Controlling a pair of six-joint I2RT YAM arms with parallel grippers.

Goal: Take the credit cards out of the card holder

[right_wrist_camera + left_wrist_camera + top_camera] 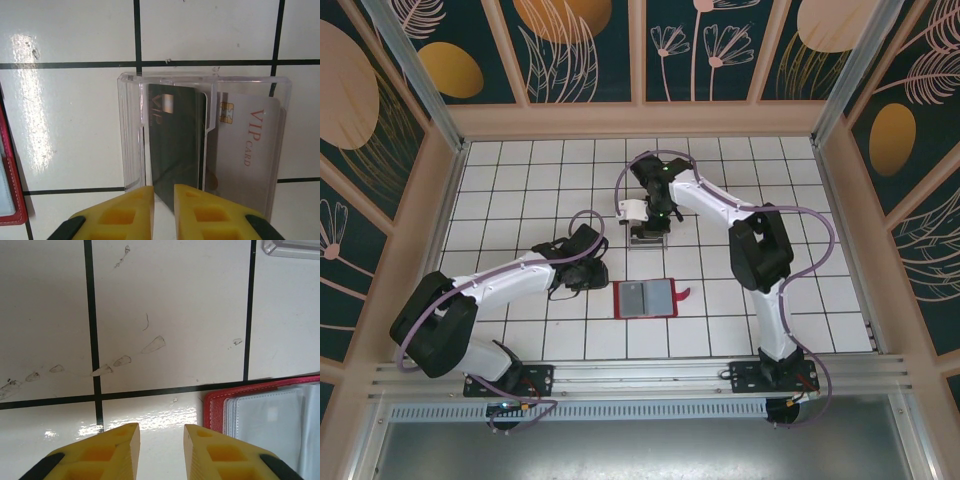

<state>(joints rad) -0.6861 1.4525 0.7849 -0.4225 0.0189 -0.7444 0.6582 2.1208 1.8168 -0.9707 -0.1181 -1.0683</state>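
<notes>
My left pincer [161, 431] is hanging low over the table [170, 300], fingers spread and holding nothing, with bare white tile showing between them. Just to its right the red wallet [216, 407] is lying open and flat, grey-blue pockets facing up. Beyond the wallet, my right pincer [164, 194] is sitting over the right end of a clear tray [131, 135], fingers drawn nearly together. They are not pinching the dark card [175, 140] below them. That card is lying in the tray's near slot, and a pale card [245, 150] in the far one. Open tiles are lying around the tray.
</notes>
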